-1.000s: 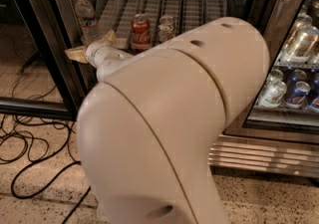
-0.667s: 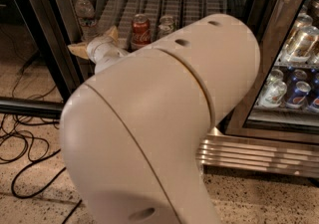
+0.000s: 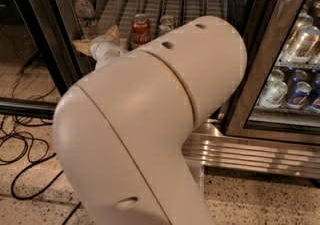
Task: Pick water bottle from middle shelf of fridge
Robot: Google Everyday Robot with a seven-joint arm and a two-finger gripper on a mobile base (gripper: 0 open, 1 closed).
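The water bottle (image 3: 84,11), clear with a white cap, stands at the left end of the middle shelf (image 3: 150,4), a wire rack with white ribbed lanes, inside the open fridge (image 3: 55,44). My gripper (image 3: 95,37) is at the shelf's front edge, just below and in front of the bottle. Its tan fingers (image 3: 113,34) are spread apart with nothing between them. My big cream arm (image 3: 150,119) fills the foreground and hides the lower shelf area.
A red soda can (image 3: 141,29) and a silvery can (image 3: 167,23) stand on the same shelf, right of the gripper. The closed right glass door (image 3: 265,69) shows cans and bottles behind it. A louvred steel base (image 3: 250,154) runs below. Black cables (image 3: 20,139) lie on the floor at left.
My arm has swung left and forward, and the gripper has risen slightly toward the shelf front near the water bottle. The bottle and cans have not moved.
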